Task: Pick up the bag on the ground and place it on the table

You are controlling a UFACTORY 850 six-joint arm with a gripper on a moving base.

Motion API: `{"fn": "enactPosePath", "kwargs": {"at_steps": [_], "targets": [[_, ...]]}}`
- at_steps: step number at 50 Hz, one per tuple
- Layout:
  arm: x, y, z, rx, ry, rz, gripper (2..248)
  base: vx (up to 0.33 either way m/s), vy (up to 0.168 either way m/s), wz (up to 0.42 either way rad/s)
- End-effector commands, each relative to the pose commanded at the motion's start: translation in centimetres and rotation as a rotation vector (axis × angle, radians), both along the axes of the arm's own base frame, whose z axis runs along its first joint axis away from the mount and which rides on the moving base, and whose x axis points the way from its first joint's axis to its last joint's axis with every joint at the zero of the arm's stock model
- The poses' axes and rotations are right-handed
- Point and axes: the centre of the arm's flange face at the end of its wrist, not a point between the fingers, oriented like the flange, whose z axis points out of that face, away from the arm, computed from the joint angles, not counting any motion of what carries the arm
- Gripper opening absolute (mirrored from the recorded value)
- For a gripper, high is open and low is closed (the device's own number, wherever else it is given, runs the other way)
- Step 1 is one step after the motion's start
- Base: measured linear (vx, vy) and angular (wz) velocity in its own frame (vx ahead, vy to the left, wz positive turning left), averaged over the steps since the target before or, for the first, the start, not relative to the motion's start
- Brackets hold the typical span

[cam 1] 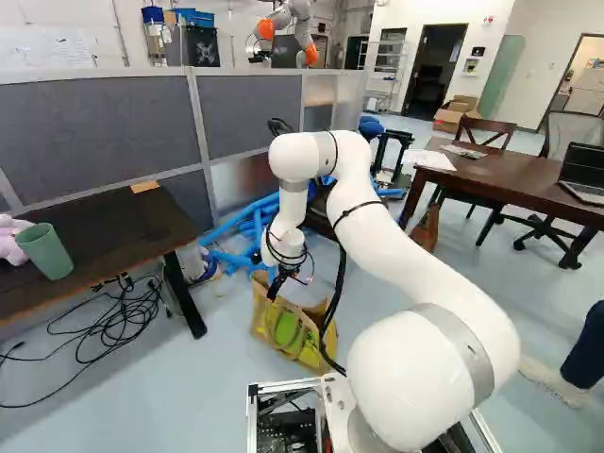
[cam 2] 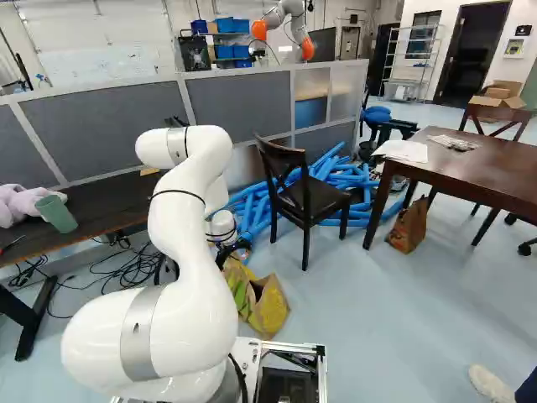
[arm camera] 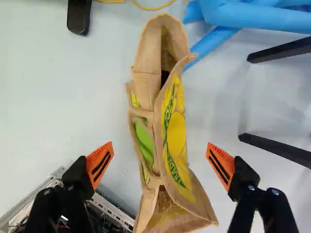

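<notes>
In the left base view my gripper (cam 1: 276, 285) hangs above the tan bag (cam 1: 298, 347), which stands on the floor in front of the base. The wrist view shows the gripper (arm camera: 159, 156) open, its orange-padded fingers wide apart on either side of the bag (arm camera: 181, 141), touching neither side. The bag has yellow and green print, and its narrow top opening faces the camera. Two tables are in view: a dark one (cam 1: 113, 222) at the left and a brown one (cam 1: 472, 175) at the right. How far the fingertips are above the bag, I cannot tell.
Blue tubes (cam 2: 336, 180) lie piled by the partition, behind a dark chair (cam 2: 306, 197). A brown paper bag (cam 2: 409, 227) leans beside the right table's leg. Cables (cam 1: 118, 321) sprawl near the left table. A person's foot (cam 2: 489, 383) is at the right. Another robot (cam 1: 283, 24) stands beyond the partition.
</notes>
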Motion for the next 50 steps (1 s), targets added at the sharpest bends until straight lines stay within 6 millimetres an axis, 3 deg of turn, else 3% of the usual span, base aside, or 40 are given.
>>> {"fn": "enactPosePath", "kwargs": {"at_steps": [50], "targets": [[0.9, -0.2, -7.7, -0.034, 0.084, -0.005, 247, 0.000, 0.000, 0.000]]}}
